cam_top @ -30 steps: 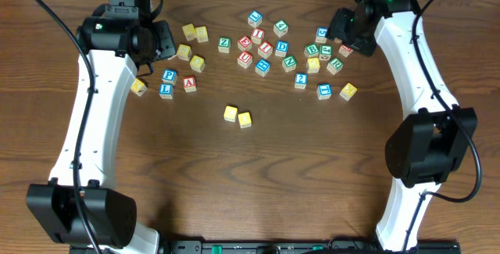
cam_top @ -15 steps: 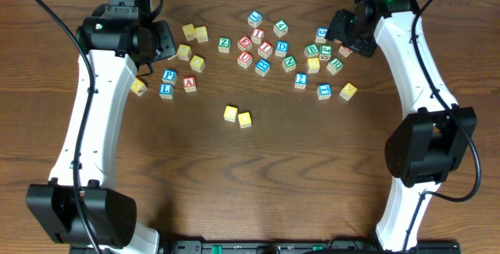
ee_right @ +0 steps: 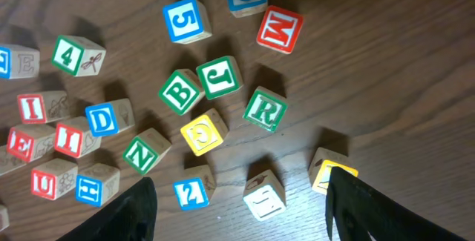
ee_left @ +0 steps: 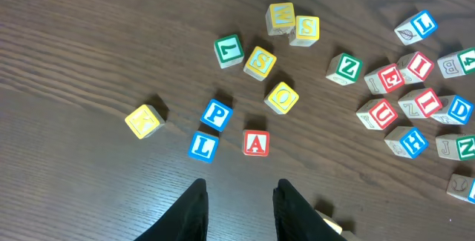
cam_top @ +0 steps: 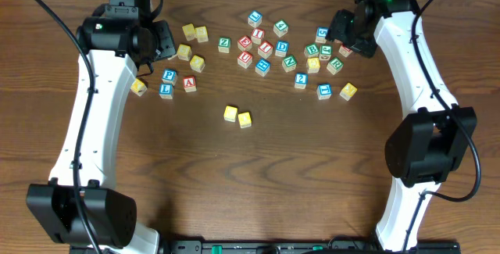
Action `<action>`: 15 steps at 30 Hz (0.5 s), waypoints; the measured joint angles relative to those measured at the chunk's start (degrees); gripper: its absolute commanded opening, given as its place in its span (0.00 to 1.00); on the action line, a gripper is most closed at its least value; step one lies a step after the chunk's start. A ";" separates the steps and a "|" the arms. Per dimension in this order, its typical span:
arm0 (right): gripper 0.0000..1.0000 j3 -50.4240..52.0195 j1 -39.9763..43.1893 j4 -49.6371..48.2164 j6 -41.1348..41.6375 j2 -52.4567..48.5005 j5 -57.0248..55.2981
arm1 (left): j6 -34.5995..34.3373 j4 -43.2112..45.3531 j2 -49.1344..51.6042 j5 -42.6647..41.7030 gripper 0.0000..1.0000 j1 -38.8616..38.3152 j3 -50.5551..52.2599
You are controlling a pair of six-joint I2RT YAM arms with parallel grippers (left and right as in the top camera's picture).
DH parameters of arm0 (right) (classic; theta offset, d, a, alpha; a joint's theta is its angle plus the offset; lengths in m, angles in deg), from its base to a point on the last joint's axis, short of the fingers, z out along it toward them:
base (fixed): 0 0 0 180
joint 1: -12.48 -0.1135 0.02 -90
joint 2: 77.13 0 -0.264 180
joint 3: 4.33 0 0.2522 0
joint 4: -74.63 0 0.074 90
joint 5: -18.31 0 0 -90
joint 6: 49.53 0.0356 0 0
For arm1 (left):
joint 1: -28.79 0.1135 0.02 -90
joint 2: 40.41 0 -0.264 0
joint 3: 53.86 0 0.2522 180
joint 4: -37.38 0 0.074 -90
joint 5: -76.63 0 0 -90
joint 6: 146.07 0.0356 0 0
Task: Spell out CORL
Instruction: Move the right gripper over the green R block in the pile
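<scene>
Two yellow-faced cubes sit side by side at the table's middle, their letters unreadable. The white cube with a green R lies in the right cluster, just ahead of my right gripper. That gripper hovers wide open over the cluster, holding nothing. The white cube with a blue L lies at the left, beside the blue P and red A. My left gripper hangs above bare wood just short of them, its fingers apart and empty.
Several more letter cubes are scattered across the back of the table. Yellow ones lie near the left arm, and one more lies left of the L. A yellow cube is partly hidden by my right finger.
</scene>
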 measured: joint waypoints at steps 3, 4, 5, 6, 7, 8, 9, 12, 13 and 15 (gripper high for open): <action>0.68 0.00 0.11 0.00 0.00 -0.35 -0.85 | 0.00 0.00 0.00 0.00 0.29 0.00 0.00; 0.68 0.02 0.17 -0.02 0.00 -0.57 -1.05 | 0.00 0.00 0.00 0.00 0.29 0.00 0.00; 0.68 0.02 0.20 -0.35 0.02 -1.09 -1.27 | 0.00 0.00 0.00 0.00 0.29 0.00 0.00; 0.68 0.02 0.20 -0.61 0.00 -1.49 -1.38 | 0.00 0.00 0.00 0.00 0.29 0.00 0.02; 0.68 0.02 0.20 -0.74 0.00 -1.95 -1.42 | 0.00 0.02 0.00 0.00 0.29 0.00 0.00; 0.67 0.02 0.20 -1.09 0.02 -2.73 -1.42 | 0.00 0.00 0.00 0.00 0.29 0.00 0.00; 0.67 0.02 0.20 -1.36 0.09 -3.69 -1.42 | 0.00 0.02 0.00 0.00 0.29 0.00 0.00; 0.65 0.02 0.20 -2.05 0.26 -6.49 -1.44 | 0.00 0.00 0.00 0.00 0.29 0.00 0.02; 0.64 0.02 0.20 -2.23 0.35 -7.21 -1.44 | 0.00 0.00 0.02 0.00 0.29 0.00 0.00; 0.62 0.02 0.26 -2.89 0.57 -9.88 -1.42 | 0.00 0.00 0.02 0.00 0.29 0.00 0.00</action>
